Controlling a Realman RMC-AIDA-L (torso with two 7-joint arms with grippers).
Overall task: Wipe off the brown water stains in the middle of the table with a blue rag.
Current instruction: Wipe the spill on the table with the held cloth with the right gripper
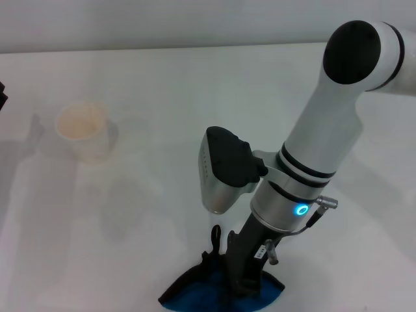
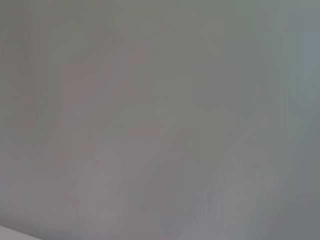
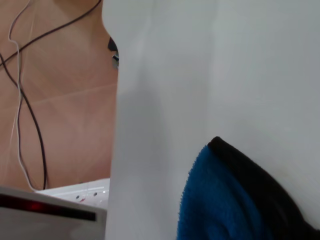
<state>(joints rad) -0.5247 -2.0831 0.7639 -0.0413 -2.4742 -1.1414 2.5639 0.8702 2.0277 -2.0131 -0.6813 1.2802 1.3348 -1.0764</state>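
Blue rag (image 1: 214, 292) lies at the near edge of the white table (image 1: 162, 84), bunched under the right gripper (image 1: 239, 281), whose fingers press down into the cloth and appear clamped on it. Brown water stains not discernible on the surface. Cream paper cup (image 1: 83, 132) stands upright, far left, well apart from the rag. Left gripper out of view.

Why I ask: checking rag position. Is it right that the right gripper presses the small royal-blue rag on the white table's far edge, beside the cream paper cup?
No. The head view shows the right gripper pressing the blue rag at the white table's near edge, apart from the cream paper cup.
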